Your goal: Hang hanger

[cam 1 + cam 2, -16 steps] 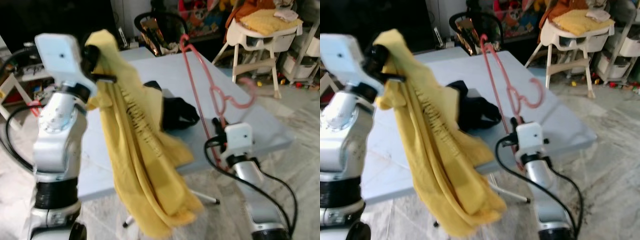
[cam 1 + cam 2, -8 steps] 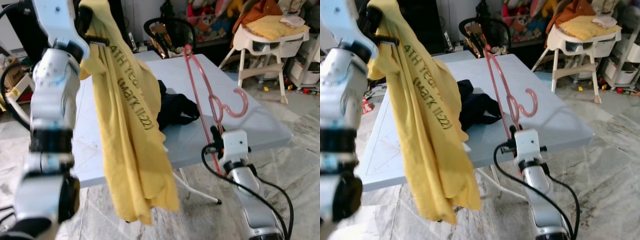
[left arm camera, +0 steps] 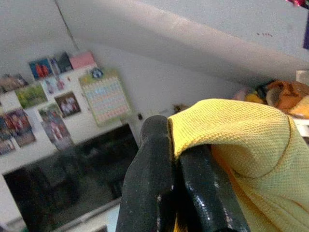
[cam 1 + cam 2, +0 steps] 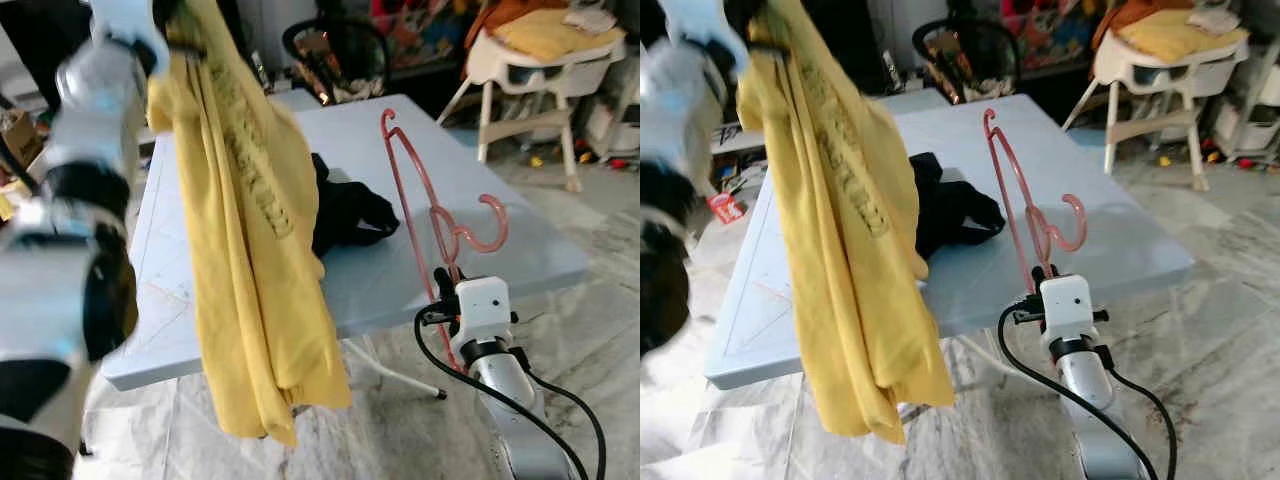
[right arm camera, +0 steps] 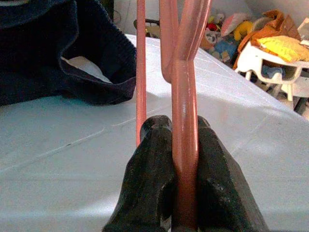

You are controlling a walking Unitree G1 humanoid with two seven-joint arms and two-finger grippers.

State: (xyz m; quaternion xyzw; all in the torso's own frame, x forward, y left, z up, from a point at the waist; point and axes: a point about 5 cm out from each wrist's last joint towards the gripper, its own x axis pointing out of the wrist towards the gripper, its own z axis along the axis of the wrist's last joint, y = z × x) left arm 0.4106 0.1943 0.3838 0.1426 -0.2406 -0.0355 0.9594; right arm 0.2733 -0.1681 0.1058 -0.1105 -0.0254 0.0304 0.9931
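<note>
Pink hanger (image 4: 412, 190) stands over light-blue table (image 4: 520, 240), highchair (image 4: 530, 60) behind.

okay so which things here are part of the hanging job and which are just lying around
In the job:
- pink hanger, pinched in the right tool
- yellow shirt, pinched in the left tool

Lying about:
- dark garment on the table
- high chair

The yellow shirt (image 4: 250, 230) hangs like a curtain across the counter's (image 4: 500, 230) left half, at 9 o'clock from the upright pink hanger (image 4: 420, 200). A dark garment (image 4: 345, 210) lies between them at 10 o'clock. Bare counter stays open at 12 to 3 o'clock. A high chair (image 4: 530, 70) stands beyond, at 1 o'clock.
</note>
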